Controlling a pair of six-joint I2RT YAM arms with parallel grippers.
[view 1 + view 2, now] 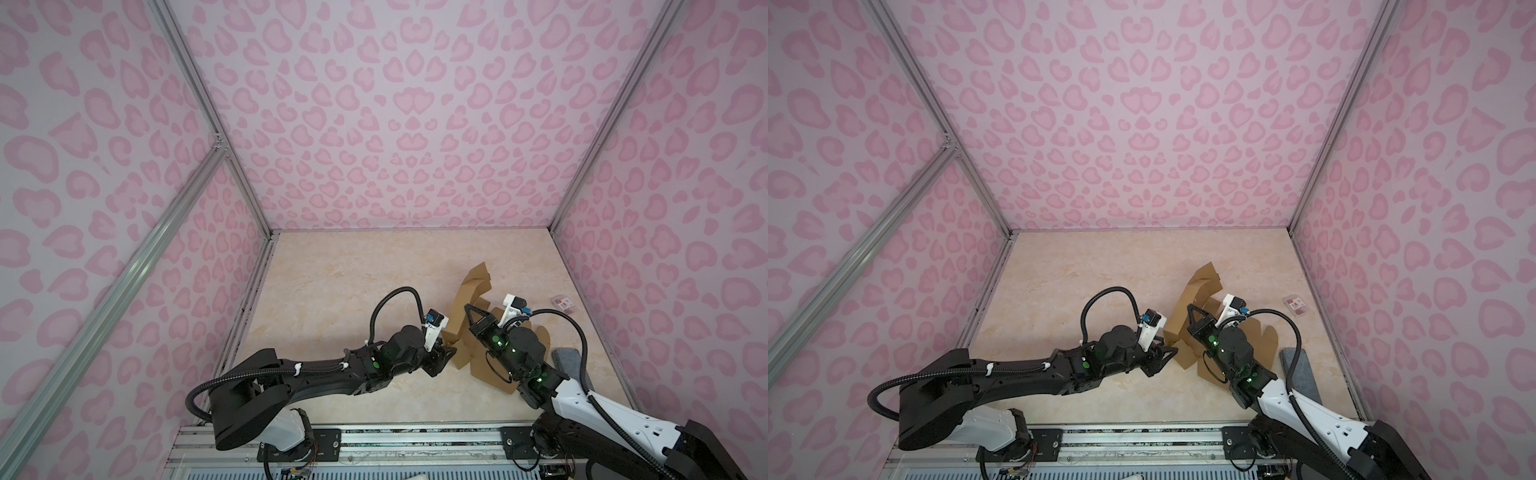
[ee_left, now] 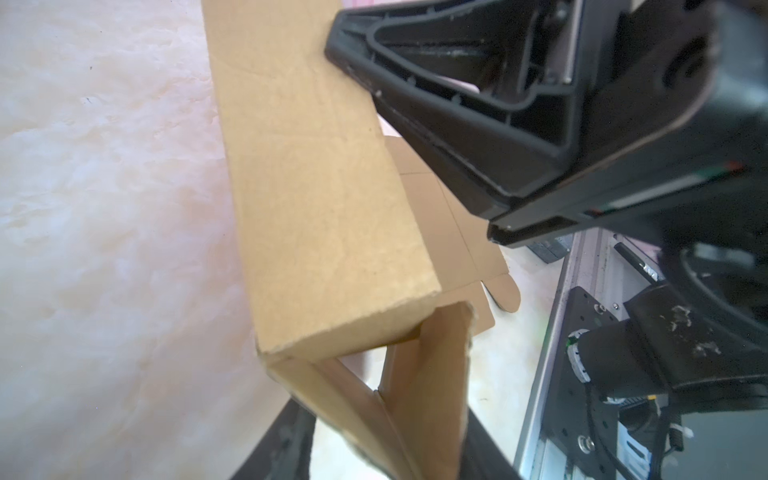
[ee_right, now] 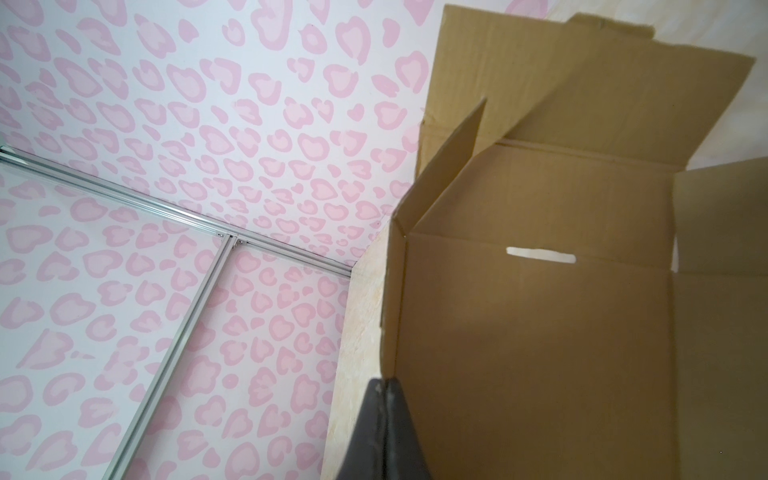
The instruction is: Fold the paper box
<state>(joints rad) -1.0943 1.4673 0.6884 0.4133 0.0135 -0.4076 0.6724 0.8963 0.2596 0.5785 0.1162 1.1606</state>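
The paper box (image 1: 478, 278) (image 1: 1204, 278) is brown cardboard, partly folded, on the right half of the table with flaps standing up. My left gripper (image 1: 451, 353) (image 1: 1170, 353) holds its near folded side wall (image 2: 324, 208). In the left wrist view that doubled wall fills the gap between the dark fingers (image 2: 286, 440) of the left gripper (image 2: 384, 409). My right gripper (image 1: 467, 307) (image 1: 1190, 306) is shut with thin cardboard between its tips. It pinches the top edge of the same wall (image 2: 332, 54), at the rim of the inner panel (image 3: 540, 332) beside the right gripper (image 3: 384, 380).
A small clear packet with a red-white label (image 1: 562, 304) (image 1: 1295, 305) lies near the right wall. A grey pad (image 1: 567, 361) (image 1: 1300, 374) lies by the right arm. An aluminium rail (image 1: 374, 440) runs along the table's front. Pink patterned walls enclose three sides.
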